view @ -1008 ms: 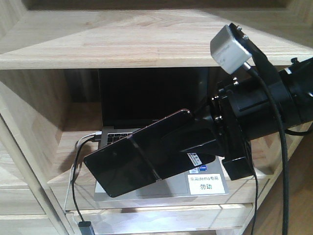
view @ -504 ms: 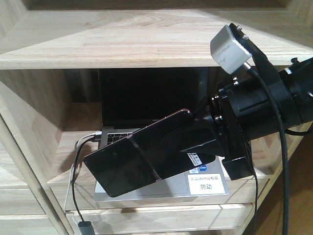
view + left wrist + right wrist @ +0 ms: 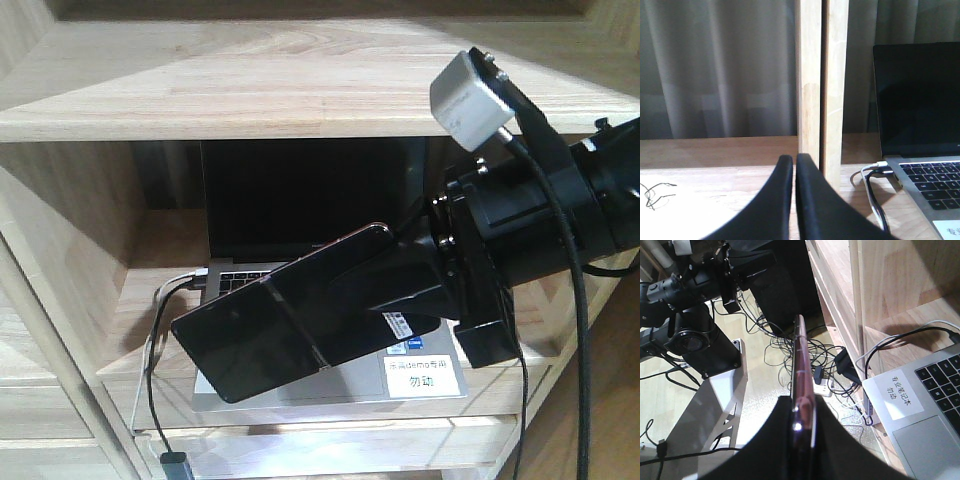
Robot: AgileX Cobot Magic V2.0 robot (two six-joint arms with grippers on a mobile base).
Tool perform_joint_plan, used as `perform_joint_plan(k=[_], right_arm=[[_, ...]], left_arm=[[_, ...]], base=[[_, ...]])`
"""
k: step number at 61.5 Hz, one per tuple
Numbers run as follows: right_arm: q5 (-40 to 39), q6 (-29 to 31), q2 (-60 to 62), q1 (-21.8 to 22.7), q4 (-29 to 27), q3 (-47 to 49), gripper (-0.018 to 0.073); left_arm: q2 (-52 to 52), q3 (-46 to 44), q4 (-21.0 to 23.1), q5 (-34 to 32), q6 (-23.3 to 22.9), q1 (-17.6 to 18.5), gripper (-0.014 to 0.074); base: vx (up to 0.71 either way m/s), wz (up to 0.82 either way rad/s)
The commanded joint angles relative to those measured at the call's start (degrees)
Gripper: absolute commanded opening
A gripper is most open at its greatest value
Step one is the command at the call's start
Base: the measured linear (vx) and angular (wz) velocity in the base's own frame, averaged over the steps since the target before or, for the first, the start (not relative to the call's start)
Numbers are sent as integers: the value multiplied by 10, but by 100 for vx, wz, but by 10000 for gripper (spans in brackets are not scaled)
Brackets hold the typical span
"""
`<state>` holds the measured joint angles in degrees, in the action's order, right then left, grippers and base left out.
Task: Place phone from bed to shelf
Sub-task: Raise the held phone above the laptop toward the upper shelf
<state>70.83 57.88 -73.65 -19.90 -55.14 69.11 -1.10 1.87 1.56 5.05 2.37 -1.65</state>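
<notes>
My right tool (image 3: 385, 288) is clamped on the thin glossy black phone with a pinkish-gold edge (image 3: 265, 335). The phone juts toward 8 o'clock in front of the open grey laptop (image 3: 300, 200), which sits inside the pale natural-wood shelf (image 3: 300, 110). My left tool (image 3: 794, 170) is pinched together, empty.
</notes>
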Motion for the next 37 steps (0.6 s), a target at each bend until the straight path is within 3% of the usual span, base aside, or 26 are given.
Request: perform_joint_plan(k=[1, 21, 37], right_arm=[[29, 2, 15, 1, -47, 14, -2], [3, 2, 56, 2, -70, 20, -2], [-34, -34, 70, 2, -70, 101, -2]], left_arm=[[-4, -14, 6, -41, -5, 2, 1], [-4, -14, 6, -41, -5, 2, 1], [-4, -14, 6, -41, -5, 2, 1]], base=[[0, 0], [0, 0], [0, 0]])
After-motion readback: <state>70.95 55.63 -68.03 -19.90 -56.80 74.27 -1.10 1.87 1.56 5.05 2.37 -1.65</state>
